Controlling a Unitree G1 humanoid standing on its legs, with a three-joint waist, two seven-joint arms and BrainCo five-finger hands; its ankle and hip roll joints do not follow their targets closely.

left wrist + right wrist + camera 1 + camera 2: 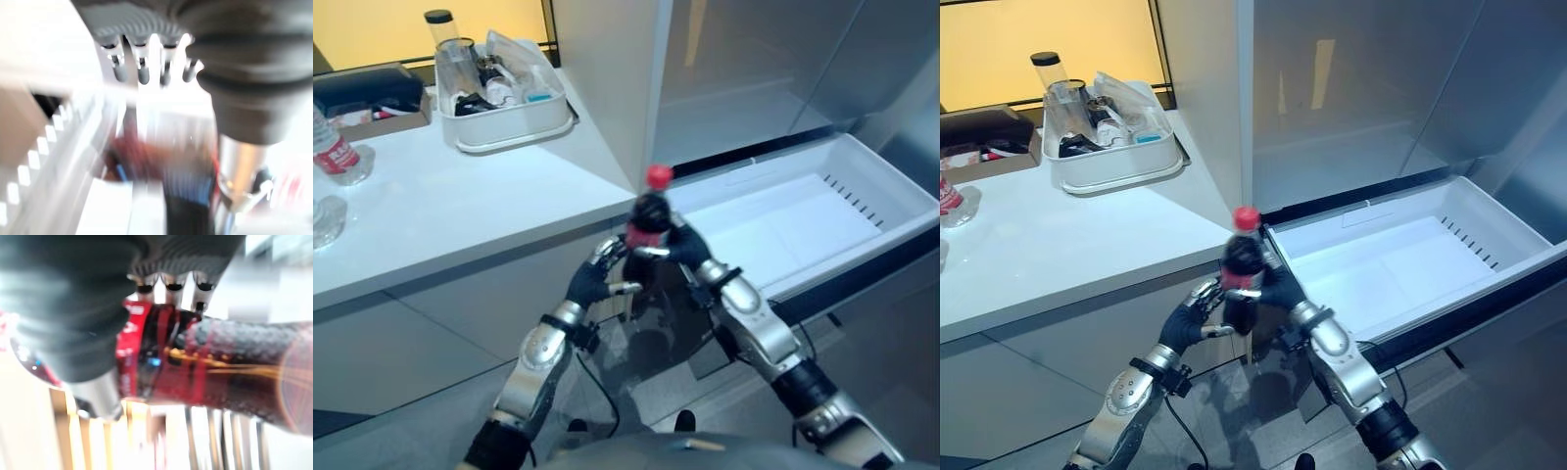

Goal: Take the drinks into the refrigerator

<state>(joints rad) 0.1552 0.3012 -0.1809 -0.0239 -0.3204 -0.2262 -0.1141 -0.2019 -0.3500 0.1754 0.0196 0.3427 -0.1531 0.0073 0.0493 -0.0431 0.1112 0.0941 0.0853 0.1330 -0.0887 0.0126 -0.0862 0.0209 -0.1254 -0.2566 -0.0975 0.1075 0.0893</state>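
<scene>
cola bottle [649,217] with the red cap stands upright between both hands, in the air just in front of the counter edge [509,240] and beside the near corner of the open white refrigerator drawer [862,186]. to do this step well i would keep it upright, carry it over the drawer's front wall, and lower it onto the bare floor before letting go. right hand [690,245] has its fingers curled round the labelled middle, while left hand [592,279] rests loosely spread against the bottle's other side.

No print can be read; the cola bottle's red label [146,357] (blurred) stays illegible.
</scene>
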